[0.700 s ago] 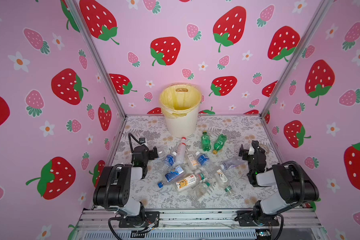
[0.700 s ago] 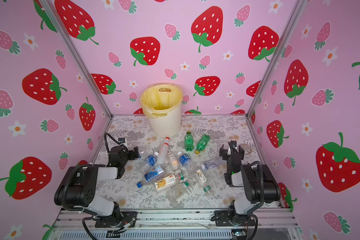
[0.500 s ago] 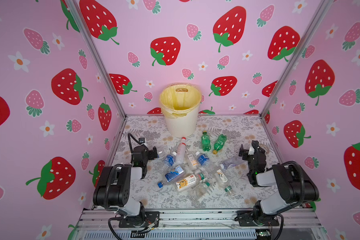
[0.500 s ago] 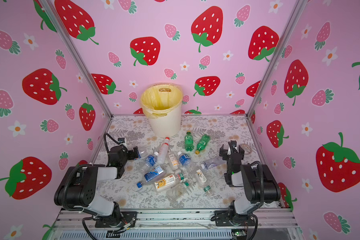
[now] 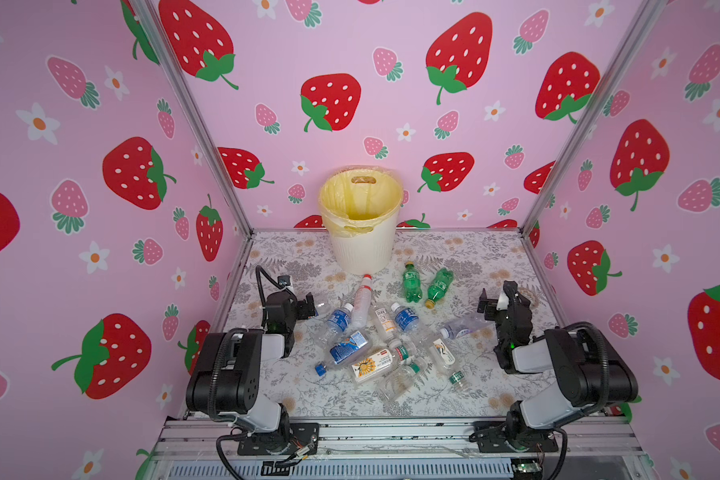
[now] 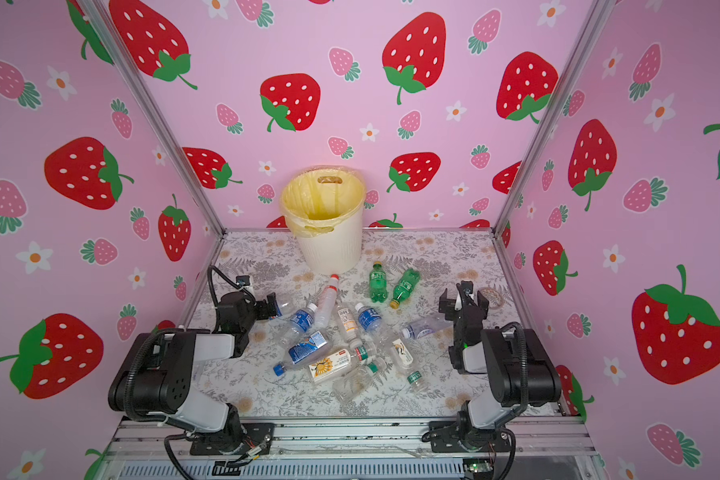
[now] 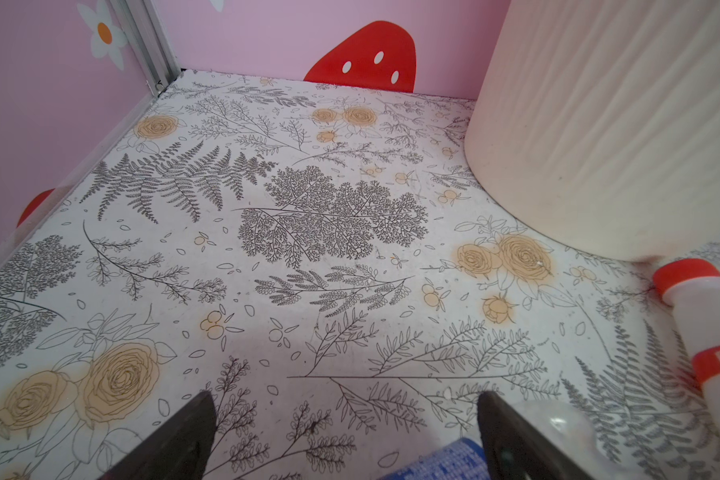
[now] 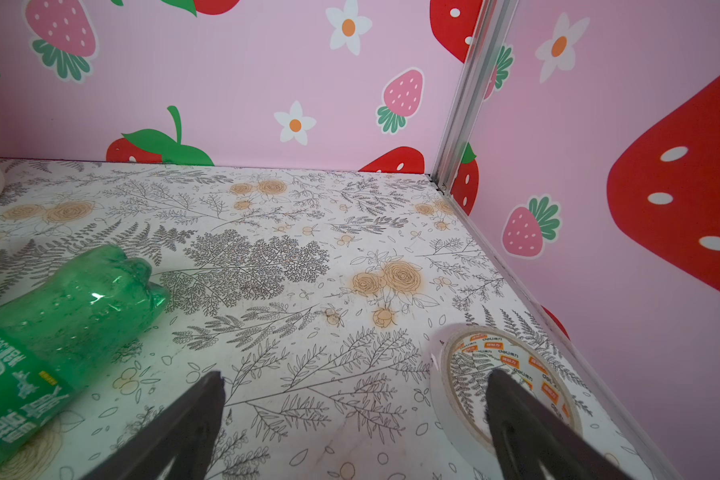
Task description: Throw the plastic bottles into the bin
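Several plastic bottles lie scattered mid-table in both top views, among them two green ones (image 5: 411, 282) (image 6: 406, 284), a white red-capped one (image 5: 362, 301) and a sunflower-labelled one (image 5: 373, 365). The cream bin (image 5: 360, 245) (image 6: 329, 249) with its yellow bag stands at the back centre. My left gripper (image 5: 308, 305) (image 7: 346, 399) is open low over the table, with a blue-labelled bottle (image 7: 441, 461) just inside one finger. At the right of the pile my right gripper (image 5: 491, 303) (image 8: 356, 376) is open and holds nothing. A green bottle (image 8: 51, 324) lies beside it.
A roll of tape (image 8: 508, 382) (image 5: 528, 295) lies flat by the right wall, partly behind one right finger. Pink strawberry walls close the table on three sides. The bin's ribbed wall (image 7: 620, 124) rises close to the left gripper.
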Action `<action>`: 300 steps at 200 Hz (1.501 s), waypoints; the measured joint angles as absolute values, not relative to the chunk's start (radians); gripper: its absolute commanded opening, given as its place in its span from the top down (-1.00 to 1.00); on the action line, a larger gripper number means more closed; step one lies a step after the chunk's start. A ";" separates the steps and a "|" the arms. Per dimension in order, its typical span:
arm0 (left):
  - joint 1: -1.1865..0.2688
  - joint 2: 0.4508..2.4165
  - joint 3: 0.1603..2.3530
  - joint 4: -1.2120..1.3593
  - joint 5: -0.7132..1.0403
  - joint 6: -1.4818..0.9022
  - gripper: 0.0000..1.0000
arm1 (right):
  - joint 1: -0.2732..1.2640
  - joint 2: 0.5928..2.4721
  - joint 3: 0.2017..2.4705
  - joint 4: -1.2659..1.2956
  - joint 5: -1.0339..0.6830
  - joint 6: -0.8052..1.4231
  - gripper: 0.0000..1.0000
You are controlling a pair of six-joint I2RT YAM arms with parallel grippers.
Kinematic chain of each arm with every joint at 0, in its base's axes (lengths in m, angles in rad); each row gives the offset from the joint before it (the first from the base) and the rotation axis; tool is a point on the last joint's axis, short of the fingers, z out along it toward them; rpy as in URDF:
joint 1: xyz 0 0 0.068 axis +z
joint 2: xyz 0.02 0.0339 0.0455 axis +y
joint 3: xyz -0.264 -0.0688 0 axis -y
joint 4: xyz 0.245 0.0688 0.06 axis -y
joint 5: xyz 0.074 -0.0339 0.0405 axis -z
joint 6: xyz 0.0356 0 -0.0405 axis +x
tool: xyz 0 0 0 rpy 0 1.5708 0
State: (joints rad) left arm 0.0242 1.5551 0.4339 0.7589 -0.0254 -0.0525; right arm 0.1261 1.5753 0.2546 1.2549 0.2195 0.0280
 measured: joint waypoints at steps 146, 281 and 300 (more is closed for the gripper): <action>0.019 1.268 0.518 0.432 -0.282 -0.191 -0.98 | 0.144 1.354 0.587 0.542 0.355 0.271 -0.99; -0.127 1.263 0.921 -0.158 -0.125 -0.566 -0.98 | 0.152 1.328 0.928 -0.408 0.197 0.754 -0.99; -0.146 1.257 0.925 -0.203 -0.085 -0.601 -0.98 | 0.160 1.292 0.913 -0.431 0.166 0.786 -0.99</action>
State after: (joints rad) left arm -0.1459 1.2572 0.9249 -0.2028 -0.0853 -0.6014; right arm 0.1596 1.2922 0.9134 -0.4309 0.1658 0.7860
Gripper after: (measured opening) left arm 0.990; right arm 0.994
